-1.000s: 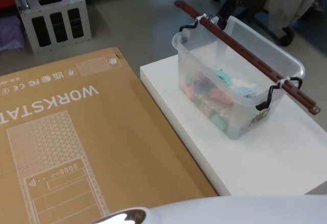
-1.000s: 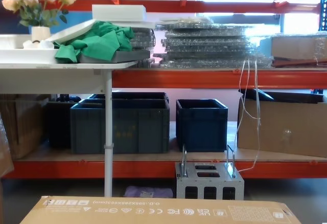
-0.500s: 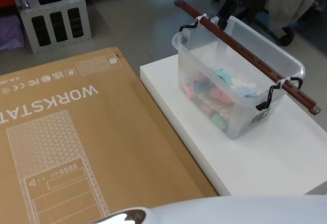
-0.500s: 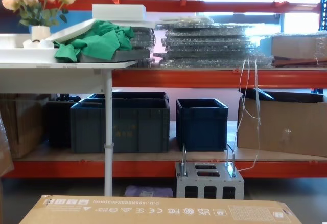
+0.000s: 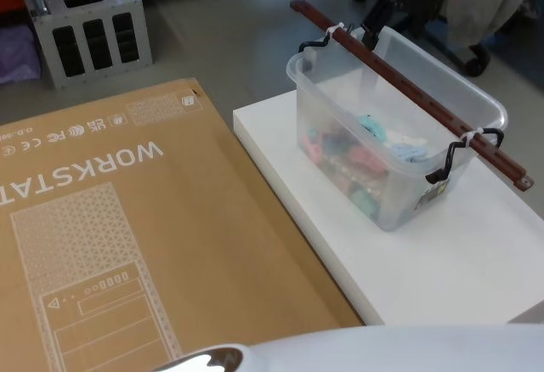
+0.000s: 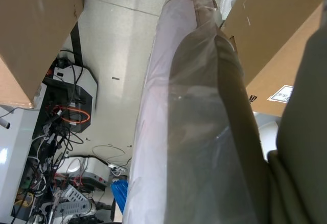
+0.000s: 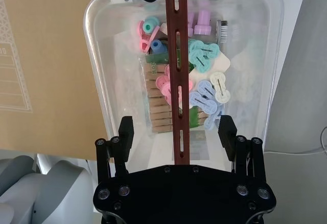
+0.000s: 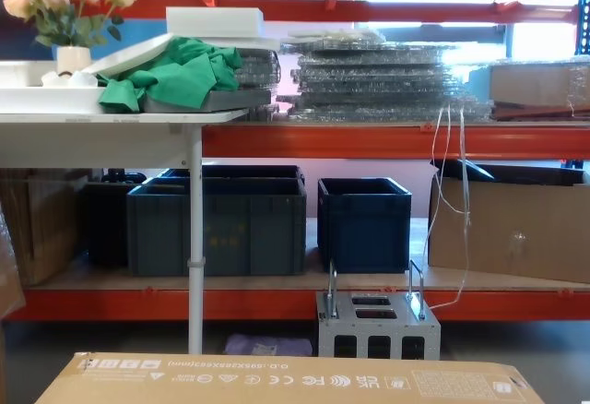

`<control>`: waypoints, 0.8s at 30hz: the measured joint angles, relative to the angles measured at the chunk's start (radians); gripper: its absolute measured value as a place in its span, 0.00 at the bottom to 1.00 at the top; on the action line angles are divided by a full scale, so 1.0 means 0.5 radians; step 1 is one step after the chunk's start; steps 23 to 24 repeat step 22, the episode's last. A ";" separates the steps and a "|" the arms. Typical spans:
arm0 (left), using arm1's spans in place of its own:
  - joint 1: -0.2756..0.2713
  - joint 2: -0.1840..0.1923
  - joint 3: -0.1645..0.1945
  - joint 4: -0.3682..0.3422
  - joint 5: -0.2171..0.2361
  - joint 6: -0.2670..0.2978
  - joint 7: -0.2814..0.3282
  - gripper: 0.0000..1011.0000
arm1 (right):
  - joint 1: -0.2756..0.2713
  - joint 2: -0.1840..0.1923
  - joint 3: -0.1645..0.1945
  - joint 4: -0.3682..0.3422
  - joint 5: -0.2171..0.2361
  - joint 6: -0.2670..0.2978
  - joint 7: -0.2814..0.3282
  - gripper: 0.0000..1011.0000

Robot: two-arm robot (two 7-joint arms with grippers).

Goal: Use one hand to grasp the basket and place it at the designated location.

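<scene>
The basket (image 7: 184, 55) fills the frame's centre; the right gripper (image 7: 176, 132) – fingers apart – straddles its handle (image 7: 177, 81), whose near end hides behind the gripper body.

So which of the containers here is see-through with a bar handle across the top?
The basket on the white board. Its walls show colourful pegs inside; the grey metal box and dark blue crates are opaque.

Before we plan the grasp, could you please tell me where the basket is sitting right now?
In the head view the basket stands on the white platform on the robot's right, beside the large cardboard box.
</scene>
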 joint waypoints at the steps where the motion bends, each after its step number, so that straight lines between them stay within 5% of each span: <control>1: 0.000 0.000 0.000 0.000 0.000 0.000 0.000 0.00 | 0.000 0.000 0.000 0.000 0.000 0.000 0.000 0.99; 24: 0.000 0.000 0.000 0.000 0.000 0.000 0.000 0.00 | 0.000 0.000 0.000 0.000 0.000 -0.001 0.000 0.99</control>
